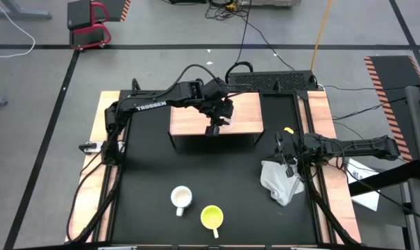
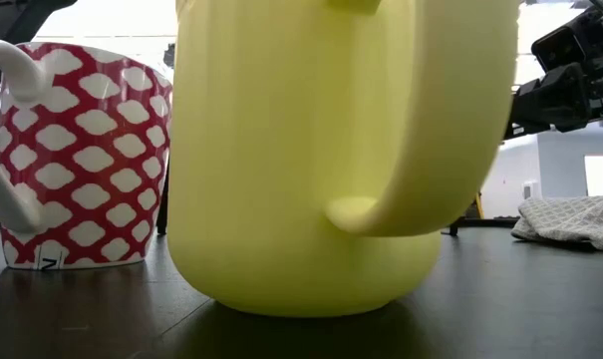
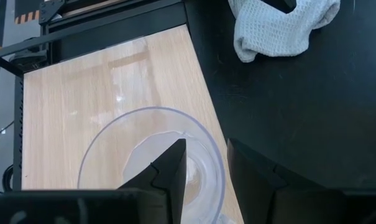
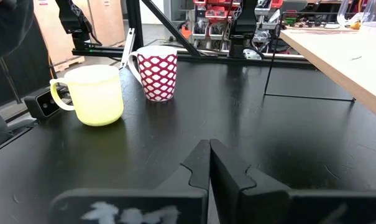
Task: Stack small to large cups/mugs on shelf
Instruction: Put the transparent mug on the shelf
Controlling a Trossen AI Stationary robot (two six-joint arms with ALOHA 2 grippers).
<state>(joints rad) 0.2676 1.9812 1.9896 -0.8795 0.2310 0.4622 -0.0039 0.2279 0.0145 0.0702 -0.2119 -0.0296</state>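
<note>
left gripper [image 1: 214, 126] open at glass rim [image 3: 153, 165], over shelf [image 1: 189, 114] top centre | right gripper [image 4: 210, 163] closed, idle right by cloth [image 1: 282, 180] | yellow mug [image 1: 212, 217], patterned mug [image 1: 181, 198] on table, bottom centre | progress ~1/3, two left

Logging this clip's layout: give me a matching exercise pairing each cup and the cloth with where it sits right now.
Things:
1. glass cup
2. yellow mug
3. patterned mug
4. white cloth

Places:
A. on the black table, under the right gripper
B. on the wooden shelf, its wall between the left gripper's fingers
C. front of the table, left of the other mug
D. front of the table, nearest the edge

Pairs: 1-B, 2-D, 3-C, 4-A
</note>
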